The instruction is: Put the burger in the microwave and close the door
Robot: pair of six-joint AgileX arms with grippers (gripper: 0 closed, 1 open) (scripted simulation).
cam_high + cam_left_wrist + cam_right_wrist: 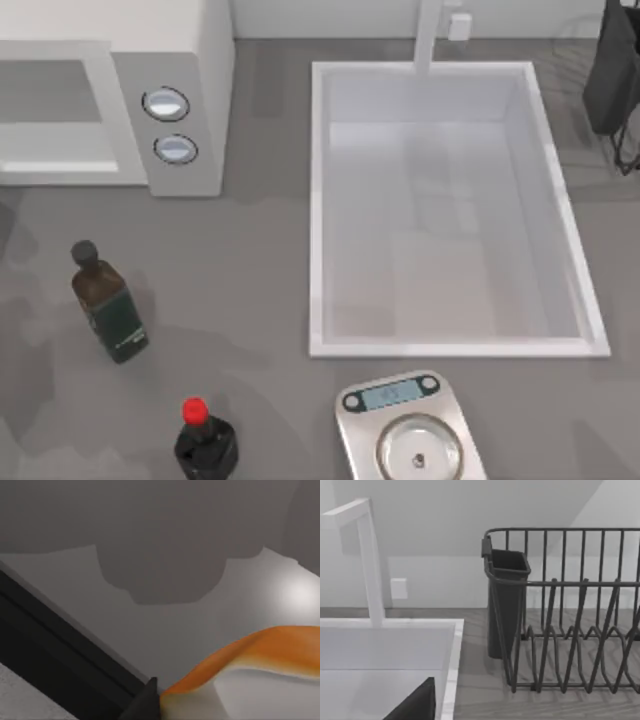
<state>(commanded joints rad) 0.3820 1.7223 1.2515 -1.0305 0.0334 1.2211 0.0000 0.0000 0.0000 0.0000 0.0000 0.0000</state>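
The burger [260, 655] sits close under the left wrist camera, over the grey counter, outside the microwave [190, 60] (I judge). I cannot tell how either arm's jaws stand. Risk: moving carelessly could knock the burger against the microwave on the way in.

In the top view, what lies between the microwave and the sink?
Nothing: between the microwave and the sink the top view shows bare grey counter.
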